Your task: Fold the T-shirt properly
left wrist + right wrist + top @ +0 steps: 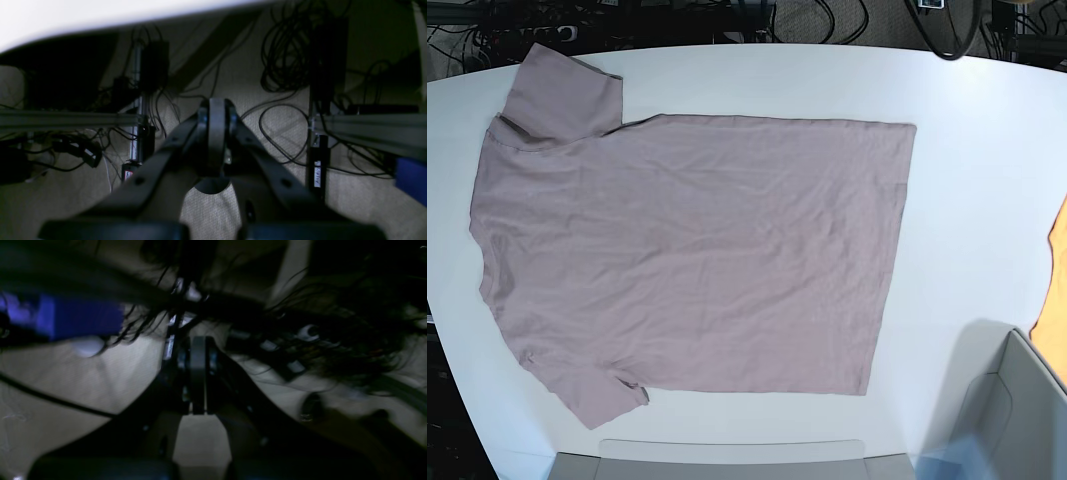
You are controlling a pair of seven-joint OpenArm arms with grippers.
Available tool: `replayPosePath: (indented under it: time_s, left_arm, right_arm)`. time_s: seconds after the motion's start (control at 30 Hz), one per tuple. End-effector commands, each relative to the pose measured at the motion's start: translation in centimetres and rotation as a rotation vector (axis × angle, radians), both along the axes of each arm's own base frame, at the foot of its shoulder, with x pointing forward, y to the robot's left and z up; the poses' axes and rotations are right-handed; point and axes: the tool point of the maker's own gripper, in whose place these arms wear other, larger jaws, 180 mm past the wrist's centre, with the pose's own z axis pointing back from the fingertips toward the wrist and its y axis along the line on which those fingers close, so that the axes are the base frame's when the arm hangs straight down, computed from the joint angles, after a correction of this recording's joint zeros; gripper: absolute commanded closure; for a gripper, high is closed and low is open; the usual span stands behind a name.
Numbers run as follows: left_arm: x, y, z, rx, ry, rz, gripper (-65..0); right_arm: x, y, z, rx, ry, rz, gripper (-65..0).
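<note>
The T-shirt (687,250), plain mauve-pink, lies spread flat on the white table (972,190) in the base view, collar end to the left, hem to the right, both short sleeves out. Neither arm shows in the base view. In the left wrist view my left gripper (217,106) is shut with nothing in it, hanging over carpeted floor below the table edge (66,20). The dim, blurred right wrist view has my right gripper (197,343) shut and empty too, also over the floor. Neither wrist view takes in the T-shirt.
An orange cloth (1057,290) pokes in at the table's right edge. A grey box (1017,410) stands at the front right and a grey tray rim (727,455) along the front. Under the table are cable tangles (287,56), metal rails (373,128) and a blue object (80,320).
</note>
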Motion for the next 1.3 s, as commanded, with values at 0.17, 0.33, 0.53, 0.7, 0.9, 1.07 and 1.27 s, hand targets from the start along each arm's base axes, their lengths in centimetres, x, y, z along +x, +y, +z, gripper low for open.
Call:
replayPosePath:
  time_s: [0.17, 0.33, 0.53, 0.7, 0.9, 1.07, 1.27]
  left_arm:
    - [2.8, -0.9, 3.1, 0.000, -0.090, 0.012, 0.0]
    - [8.0, -1.8, 4.8, -0.016, -0.248, 0.033, 0.0]
    - [13.4, -2.7, 8.3, -0.027, -0.424, 0.006, 0.0]
    - [16.3, -4.3, 8.7, -0.071, -0.481, -0.014, -0.2]
    - [18.0, -6.3, 8.9, -0.125, -0.520, -0.038, -1.0]
    - [18.4, -6.6, 9.1, -0.124, -0.523, -0.075, -9.2]
    - [18.3, -7.2, 8.4, -0.120, -0.460, -0.207, -11.6]
  right_arm:
    - [7.5, -2.1, 5.4, -0.061, -0.240, 0.002, -0.1]
    - [13.3, -3.5, 8.1, -0.106, -0.418, -0.013, -0.1]
    - [17.1, -2.6, 10.3, -0.098, -0.511, 0.003, -0.1]
    - [19.9, -1.9, 10.6, -0.079, -0.550, -0.036, -0.1]
    - [21.0, -1.8, 10.5, -0.070, -0.544, -0.097, -0.8]
    - [20.5, -2.1, 9.8, -0.007, -0.471, -0.157, -16.3]
    - [20.4, -4.1, 11.3, 0.254, -0.404, -0.385, -25.7]
